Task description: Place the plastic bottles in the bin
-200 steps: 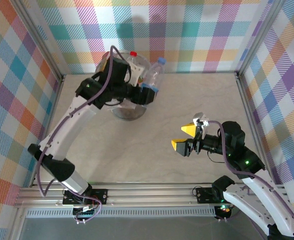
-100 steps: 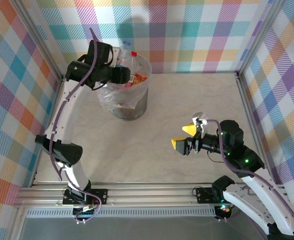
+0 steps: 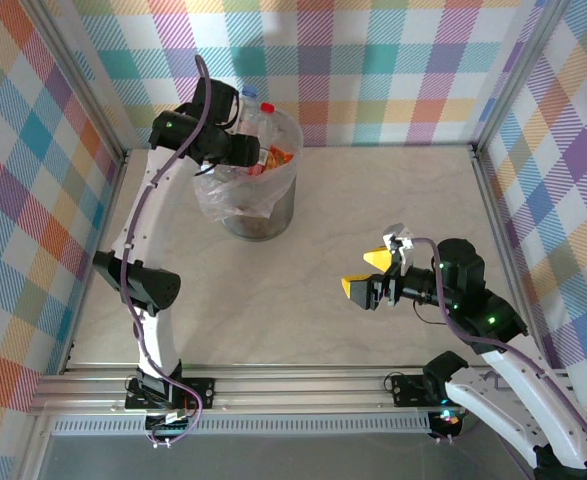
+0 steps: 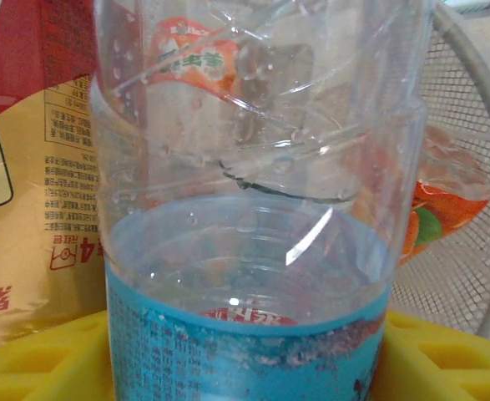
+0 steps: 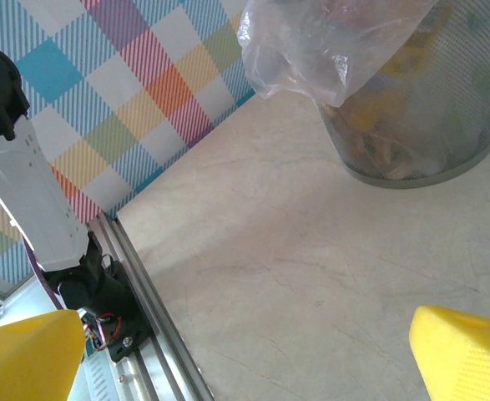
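Gripping a clear bottle (image 4: 245, 251) with a blue label in the left jaws, closed partway round its lower body. Hanging it at the far left rim of the bin (image 3: 273, 205), just above other bottles (image 3: 273, 155) lying inside the liner. Seemingly finishing the drop-off step. Needing next, probably, only a widening of the left jaws within the rim, then lifting clear without snagging the liner. Hovering the right jaws, spread wide and holding nothing, over the worktop (image 3: 373, 200), well to the right of the bin.
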You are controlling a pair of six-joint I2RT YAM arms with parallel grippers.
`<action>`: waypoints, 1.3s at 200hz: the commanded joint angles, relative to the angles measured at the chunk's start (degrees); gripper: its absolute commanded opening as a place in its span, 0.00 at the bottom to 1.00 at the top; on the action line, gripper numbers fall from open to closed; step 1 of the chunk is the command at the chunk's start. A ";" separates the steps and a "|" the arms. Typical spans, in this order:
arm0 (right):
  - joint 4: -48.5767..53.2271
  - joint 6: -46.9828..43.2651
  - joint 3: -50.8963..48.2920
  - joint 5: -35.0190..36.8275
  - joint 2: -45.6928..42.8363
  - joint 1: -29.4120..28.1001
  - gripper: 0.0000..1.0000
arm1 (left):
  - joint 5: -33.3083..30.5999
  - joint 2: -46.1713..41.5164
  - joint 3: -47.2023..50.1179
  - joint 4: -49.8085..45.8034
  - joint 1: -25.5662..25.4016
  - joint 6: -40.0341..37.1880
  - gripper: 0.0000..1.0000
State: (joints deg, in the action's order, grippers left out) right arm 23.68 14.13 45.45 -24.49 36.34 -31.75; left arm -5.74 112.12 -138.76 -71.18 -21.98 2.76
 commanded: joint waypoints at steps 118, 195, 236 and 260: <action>-0.40 -1.08 1.45 0.31 1.37 -0.24 1.00 | -0.10 -0.86 -7.23 -3.87 0.18 2.51 0.98; -0.52 -0.84 1.02 0.35 0.97 -0.25 1.00 | -6.95 -1.60 -6.87 -0.15 0.18 3.43 0.97; -0.32 -0.73 0.79 0.41 0.73 -0.25 1.00 | -4.85 -0.10 -7.09 2.88 0.18 3.56 0.76; -0.26 -0.69 0.69 0.55 0.66 -0.24 1.00 | -3.95 1.18 -7.10 2.75 0.15 3.59 0.71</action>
State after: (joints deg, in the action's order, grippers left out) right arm 23.88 14.15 45.45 -24.05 37.65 -31.75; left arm -10.94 111.98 -144.59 -69.87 -21.98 6.17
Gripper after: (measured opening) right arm 0.996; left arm 0.734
